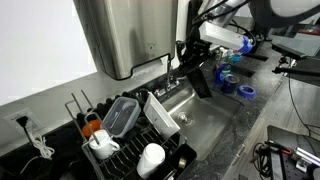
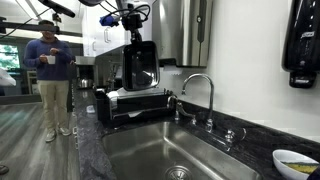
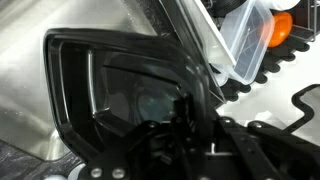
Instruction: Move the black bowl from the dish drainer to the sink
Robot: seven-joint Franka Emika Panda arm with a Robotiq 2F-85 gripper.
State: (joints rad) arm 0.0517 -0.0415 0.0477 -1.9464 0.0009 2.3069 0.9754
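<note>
1. The sink (image 2: pixel 190 150): a stainless-steel basin set into a dark counter (image 2: pixel 90 142), with the drain in its floor.
2. The dish drainer (image 2: pixel 133 106): a black rack standing on the counter at one end of the sink.
3. The black bowl (image 2: pixel 140 65): glossy and squarish with rounded corners. It is raised in the air over the sink, tipped on edge with its opening sideways, apart from the dish drainer.

In an exterior view we're up high, looking steeply down the bench (image 1: pixel 255 118): dish drainer (image 1: pixel 125 140) at 7 o'clock, sink (image 1: pixel 205 112) at 4. In an exterior view we're down at bench height, sink (image 2: pixel 170 150) close at 6 o'clock, dish drainer (image 2: pixel 135 108) straight beyond. Both share sink and dish drainer. Wrist view: jammed tight against the black bowl (image 3: pixel 100 90), gripper (image 3: pixel 185 115) at 6 o'clock.
</note>
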